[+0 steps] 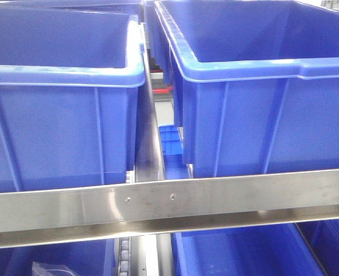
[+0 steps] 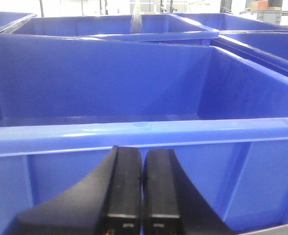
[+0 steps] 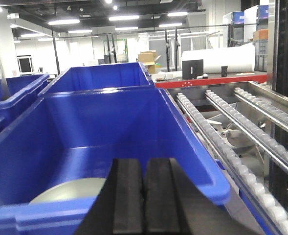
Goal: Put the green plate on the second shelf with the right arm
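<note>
Right wrist view, green plate (image 3: 73,190) in blue bin (image 3: 183,147)

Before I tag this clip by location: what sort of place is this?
Probably a warehouse or factory floor: blue plastic bins on a steel rack, roller conveyor tracks, and cardboard boxes under strip lighting.

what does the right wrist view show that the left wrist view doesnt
Only the right wrist view shows the green plate lying in the bottom of its blue bin, plus the roller rails to the right and the hall behind. Only the left wrist view shows a bin whose visible interior holds nothing, with more bins behind it. Both show a shut black gripper, right and left, just short of a blue bin rim.
</note>
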